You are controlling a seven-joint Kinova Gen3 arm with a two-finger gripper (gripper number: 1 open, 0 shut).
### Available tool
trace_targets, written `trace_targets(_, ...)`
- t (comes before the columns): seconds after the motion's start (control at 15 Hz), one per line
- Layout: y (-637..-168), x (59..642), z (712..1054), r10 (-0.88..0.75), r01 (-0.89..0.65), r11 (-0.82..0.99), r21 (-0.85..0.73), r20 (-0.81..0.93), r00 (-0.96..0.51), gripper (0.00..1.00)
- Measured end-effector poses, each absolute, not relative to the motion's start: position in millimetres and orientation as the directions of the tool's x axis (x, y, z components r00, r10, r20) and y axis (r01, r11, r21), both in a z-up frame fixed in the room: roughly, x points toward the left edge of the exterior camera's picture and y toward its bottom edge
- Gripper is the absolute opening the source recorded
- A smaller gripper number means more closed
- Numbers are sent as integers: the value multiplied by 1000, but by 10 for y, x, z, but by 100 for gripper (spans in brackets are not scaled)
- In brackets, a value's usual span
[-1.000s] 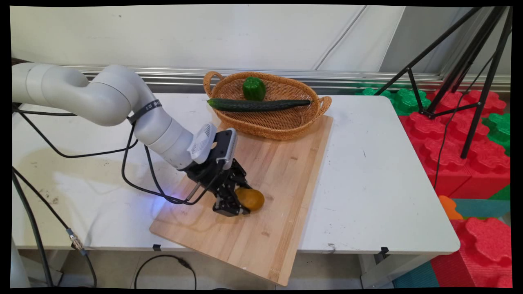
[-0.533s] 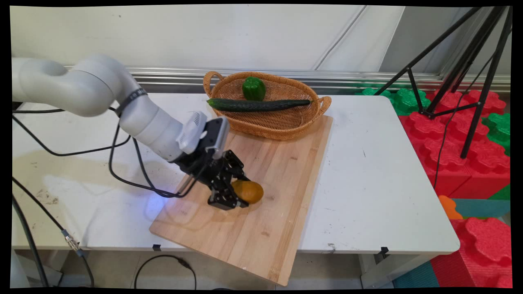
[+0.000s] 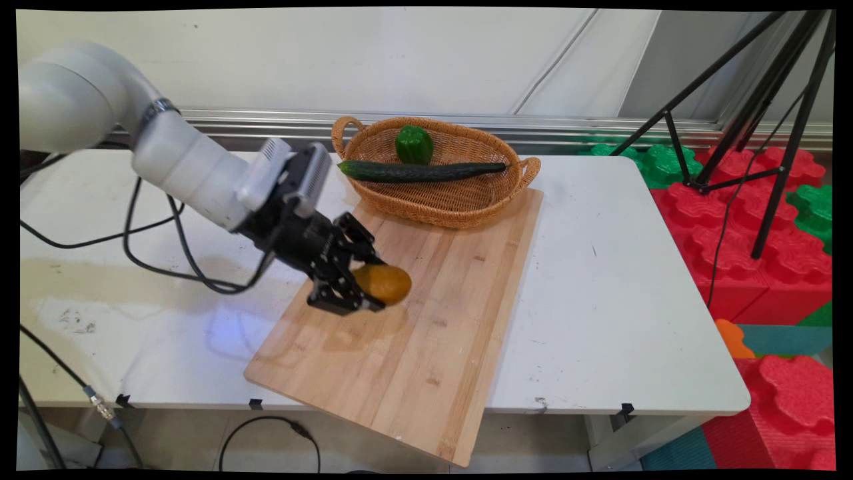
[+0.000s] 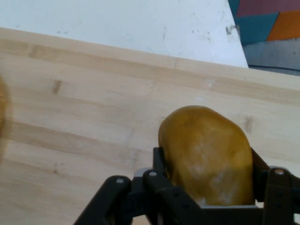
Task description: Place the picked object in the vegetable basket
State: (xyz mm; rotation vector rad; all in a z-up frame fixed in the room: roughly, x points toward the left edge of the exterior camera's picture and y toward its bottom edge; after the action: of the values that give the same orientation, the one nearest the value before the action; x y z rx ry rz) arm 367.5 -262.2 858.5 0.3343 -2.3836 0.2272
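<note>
Lab, tripod [image 3: 760,120], foam blocks [image 3: 753,220] (red, green)

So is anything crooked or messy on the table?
Yes, the board lies askew, and its near corner sticks out past the table edge. The cucumber is too long to sit in the basket, so it lies across its rim. Nothing has spilled.

The gripper [image 3: 365,288], clamped on the yellow-brown potato [image 3: 382,283], now sits higher and further toward the picture's upper left than a second ago; the potato, earlier low at the cutting board [image 3: 426,347], is lifted clear of it, a shadow beneath; the arm [image 3: 180,167] has swung up and back toward the left.
</note>
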Motion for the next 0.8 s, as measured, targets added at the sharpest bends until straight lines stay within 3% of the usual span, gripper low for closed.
trace_targets(0.8,-3069,4396,9152,-234,-483,867,-120,760,-607,0)
